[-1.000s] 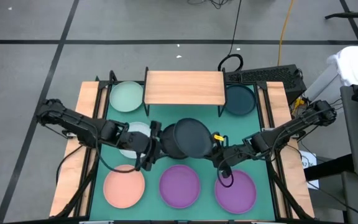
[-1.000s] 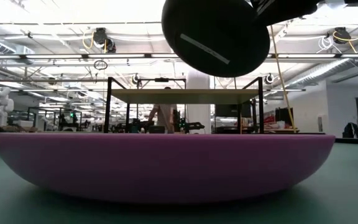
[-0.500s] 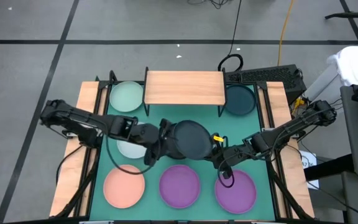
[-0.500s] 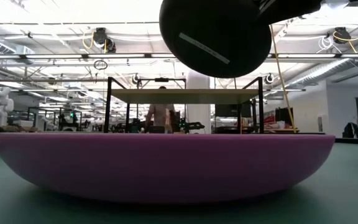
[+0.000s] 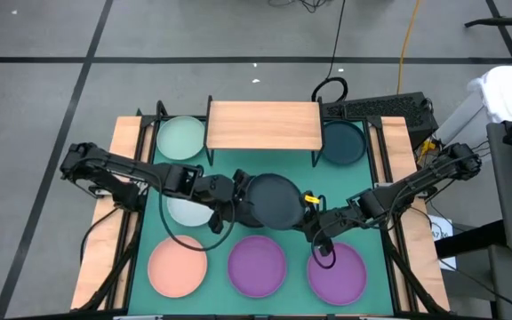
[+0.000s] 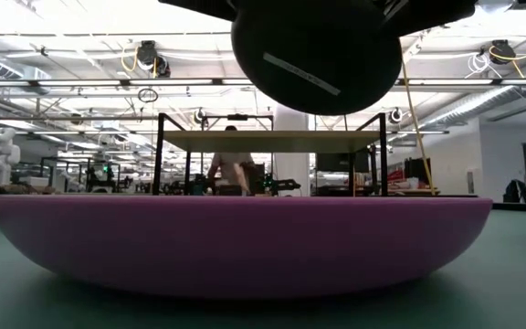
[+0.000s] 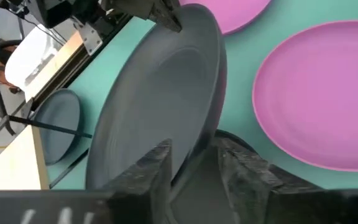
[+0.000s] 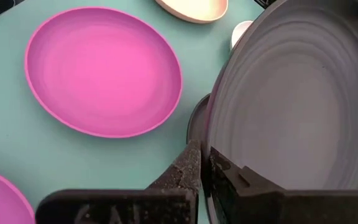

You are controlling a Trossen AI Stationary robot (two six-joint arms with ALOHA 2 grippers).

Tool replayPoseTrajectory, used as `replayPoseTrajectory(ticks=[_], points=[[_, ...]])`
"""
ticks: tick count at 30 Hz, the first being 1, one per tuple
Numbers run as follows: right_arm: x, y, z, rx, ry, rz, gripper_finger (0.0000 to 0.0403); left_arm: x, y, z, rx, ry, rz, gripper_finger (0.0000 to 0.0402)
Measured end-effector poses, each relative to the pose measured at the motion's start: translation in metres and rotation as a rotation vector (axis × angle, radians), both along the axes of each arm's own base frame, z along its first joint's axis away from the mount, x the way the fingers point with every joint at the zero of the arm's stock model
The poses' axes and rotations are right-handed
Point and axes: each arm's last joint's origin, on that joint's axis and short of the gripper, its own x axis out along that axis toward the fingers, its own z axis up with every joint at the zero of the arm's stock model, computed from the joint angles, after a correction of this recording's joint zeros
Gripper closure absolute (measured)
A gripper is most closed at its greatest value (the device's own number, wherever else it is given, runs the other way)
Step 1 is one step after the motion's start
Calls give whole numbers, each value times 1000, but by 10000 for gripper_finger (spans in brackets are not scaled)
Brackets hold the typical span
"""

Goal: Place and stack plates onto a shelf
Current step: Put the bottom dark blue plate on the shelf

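Note:
A black plate (image 5: pixel 274 199) hangs over the middle of the table, lifted and tilted, with its underside (image 6: pixel 316 55) showing in the low view. My right gripper (image 5: pixel 312 212) is shut on its right rim. My left gripper (image 5: pixel 236 200) is at its left rim, fingers on either side. Another dark plate (image 8: pixel 195 122) lies flat on the table beneath. The shelf (image 5: pixel 263 125), a light-wood board on black legs, stands at the far middle. My left gripper has the plate's left rim (image 7: pixel 197 146) between its two fingers, one finger (image 7: pixel 154 171) on the plate's inner face and one (image 7: pixel 244 174) on its underside. It comes slanting down from the table's left. The plate is clear of the table. My right gripper pinches the plate's right rim (image 8: pixel 211 140) between its two fingers, one inside the plate and one (image 8: pixel 188 165) outside. It comes from the table's right. The plate is lifted clear and tilted.
A mint green plate (image 5: pixel 180 138) sits far left and a dark teal one (image 5: pixel 341 142) far right. A pale plate (image 5: pixel 189 212) lies under my left arm. Pink (image 5: pixel 178 267) and two purple plates (image 5: pixel 257 265), (image 5: pixel 337 274) line the near edge.
My left gripper has moved toward the table's right, up to the black plate's left rim, and its fingers have closed in on that rim. The plate has stayed lifted in my right gripper, nearly still.

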Motion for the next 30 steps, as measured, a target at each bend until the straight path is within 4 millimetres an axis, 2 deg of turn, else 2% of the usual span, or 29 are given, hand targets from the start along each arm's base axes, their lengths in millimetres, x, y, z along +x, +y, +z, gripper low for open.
replayPoseTrajectory(ticks=[5, 12, 21, 25, 30], points=[[0, 0, 0, 0, 1, 0, 397, 0, 0, 0, 35, -2, -32, 312], [1, 1, 1, -2, -15, 16, 396, -1, -4, -1, 92, -2, -108, 335], [1, 1, 1, -39, -23, 41, 391, -2, -8, -2, 64, 4, -206, 388], [6, 1, 10, -34, -117, -2, 355, 1, -7, 1, 70, -35, -185, 391], [8, 2, 12, -5, -150, 4, 261, 3, -7, 3, 71, -66, -189, 392]])
